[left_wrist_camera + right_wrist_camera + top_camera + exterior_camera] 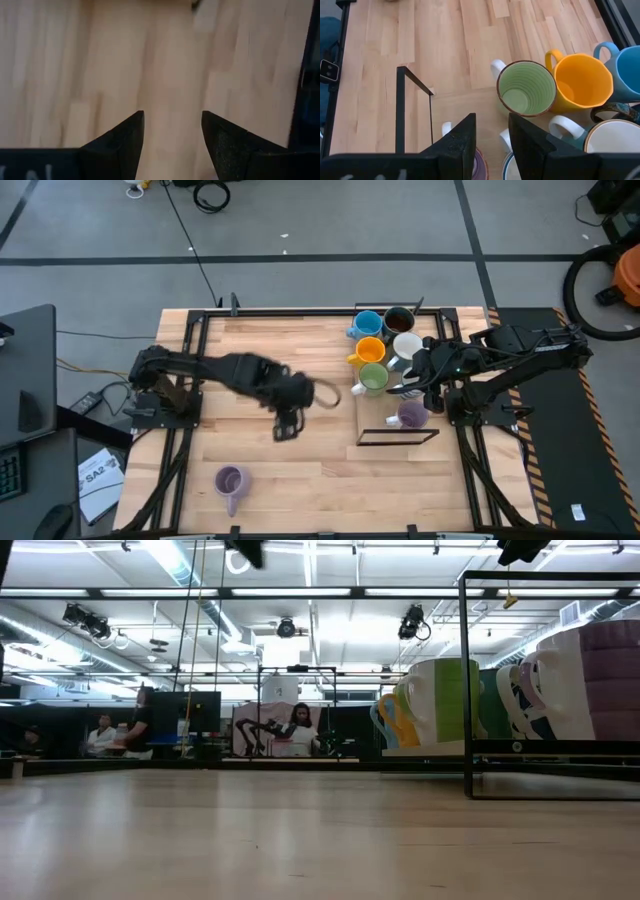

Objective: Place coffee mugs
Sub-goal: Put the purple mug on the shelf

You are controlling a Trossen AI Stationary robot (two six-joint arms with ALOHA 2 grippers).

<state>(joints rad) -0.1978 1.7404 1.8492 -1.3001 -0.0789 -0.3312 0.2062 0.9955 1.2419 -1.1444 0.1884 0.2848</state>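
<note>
Several coffee mugs stand upright, close together, at the table's far right: blue (367,324), dark brown (398,320), orange (369,351), white (405,346), green (372,378) and purple (412,414). They stand inside a black wire frame (398,438). Another purple mug (231,481) stands alone, mouth up, near the front left. My left gripper (172,135) is open over bare wood at mid-table (300,405), with nothing between its fingers. My right gripper (492,135) hovers open above the mug group (412,375), just off the green mug (526,89), and touches nothing.
The wire frame's upright bars (467,680) stand around the mugs at the right. Bare wooden tabletop (300,470) lies between the lone purple mug and the frame. Black rails (190,360) run along the table's sides. In the low view, people sit in the room behind the table.
</note>
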